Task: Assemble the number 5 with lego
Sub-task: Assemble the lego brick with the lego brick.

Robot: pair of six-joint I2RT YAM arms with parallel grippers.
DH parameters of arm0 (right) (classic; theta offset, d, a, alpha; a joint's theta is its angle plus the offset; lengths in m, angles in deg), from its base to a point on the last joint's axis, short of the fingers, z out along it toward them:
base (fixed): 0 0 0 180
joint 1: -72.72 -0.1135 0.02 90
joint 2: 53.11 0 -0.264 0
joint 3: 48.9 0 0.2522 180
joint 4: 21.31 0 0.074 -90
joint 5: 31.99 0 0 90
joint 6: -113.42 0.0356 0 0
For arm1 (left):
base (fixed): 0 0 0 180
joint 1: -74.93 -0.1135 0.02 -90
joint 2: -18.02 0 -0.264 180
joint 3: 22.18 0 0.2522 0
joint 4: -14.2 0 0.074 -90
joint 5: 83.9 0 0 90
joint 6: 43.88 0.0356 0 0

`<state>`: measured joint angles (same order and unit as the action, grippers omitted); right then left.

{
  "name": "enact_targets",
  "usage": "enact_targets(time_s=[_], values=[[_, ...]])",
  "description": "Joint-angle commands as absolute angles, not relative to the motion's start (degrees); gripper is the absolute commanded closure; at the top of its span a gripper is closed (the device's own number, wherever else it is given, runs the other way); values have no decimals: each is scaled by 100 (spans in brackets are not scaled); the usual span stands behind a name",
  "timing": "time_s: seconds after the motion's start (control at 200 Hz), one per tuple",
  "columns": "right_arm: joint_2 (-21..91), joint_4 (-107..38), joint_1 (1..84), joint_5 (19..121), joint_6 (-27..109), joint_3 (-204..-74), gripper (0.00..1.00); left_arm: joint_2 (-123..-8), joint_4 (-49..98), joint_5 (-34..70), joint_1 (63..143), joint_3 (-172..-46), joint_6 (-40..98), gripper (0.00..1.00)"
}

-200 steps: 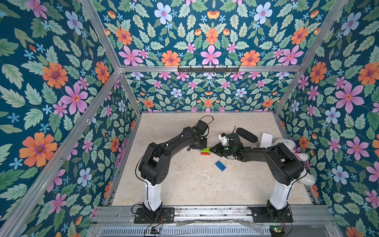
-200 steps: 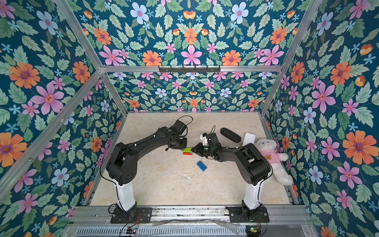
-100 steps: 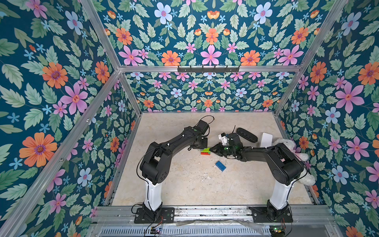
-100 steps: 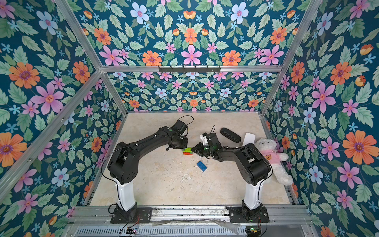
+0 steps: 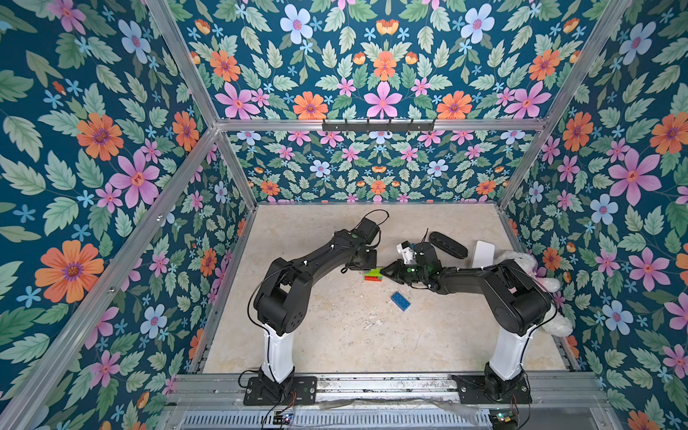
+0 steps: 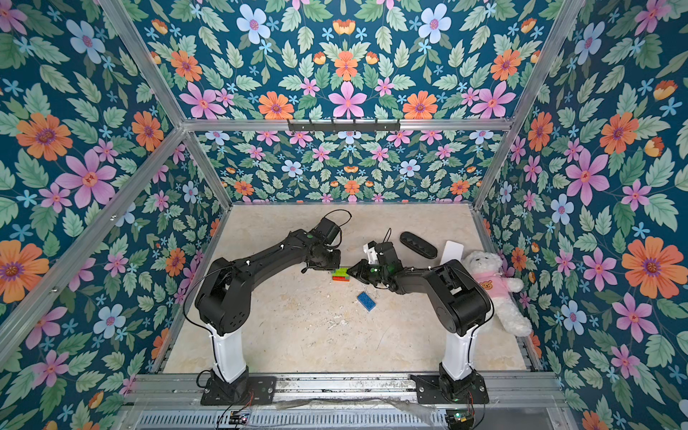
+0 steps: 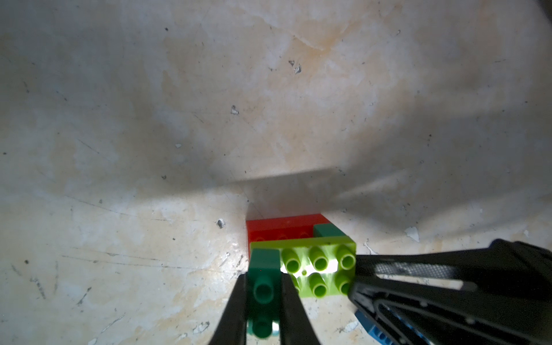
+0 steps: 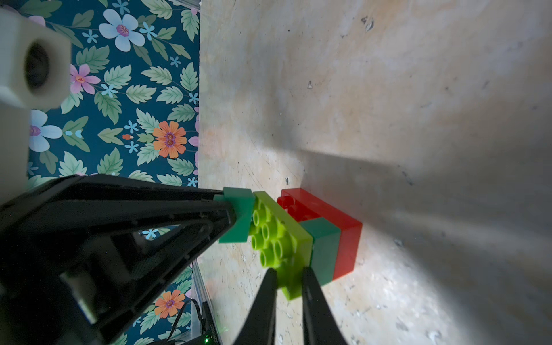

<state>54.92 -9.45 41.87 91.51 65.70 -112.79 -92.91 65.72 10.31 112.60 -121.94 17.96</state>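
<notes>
Pinched in the left pincer (image 7: 263, 276), jaws nearly closed on its two sides: green brick (image 7: 263, 263), studs up, set over the end studs of lime brick (image 7: 310, 263), seemingly as the next layer of the 5; seated or only resting there: cannot tell; clamped by the right pincer (image 8: 288, 273), jaws closed on the sides of the opposite end: that same lime brick, probably to brace the stack (image 5: 372, 274) against the downward push; under lime, at the right pincer's end only: lower green brick (image 8: 324, 248), then red brick (image 8: 343, 233) flat on the table (image 5: 335, 335); hence a gap under the pressed end, and likely the reason for bracing; loose on the table nearer the bases, well apart from both pincers: blue brick (image 5: 400, 301), not yet joined; stack itself mid-table, directly between the two pincer tips in both top views, touched by each.
</notes>
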Motion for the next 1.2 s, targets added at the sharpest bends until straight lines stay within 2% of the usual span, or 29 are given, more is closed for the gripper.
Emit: enact_targets(time_s=[0.0,1.195], values=[[5607,-1987,4174,8631,6499,-11206,82,-9280,6738,1203,11294,-12230,1815,100],[5684,-1742,4119,8613,6674,-11127,82,-9153,6672,893,11532,-12039,1261,100]])
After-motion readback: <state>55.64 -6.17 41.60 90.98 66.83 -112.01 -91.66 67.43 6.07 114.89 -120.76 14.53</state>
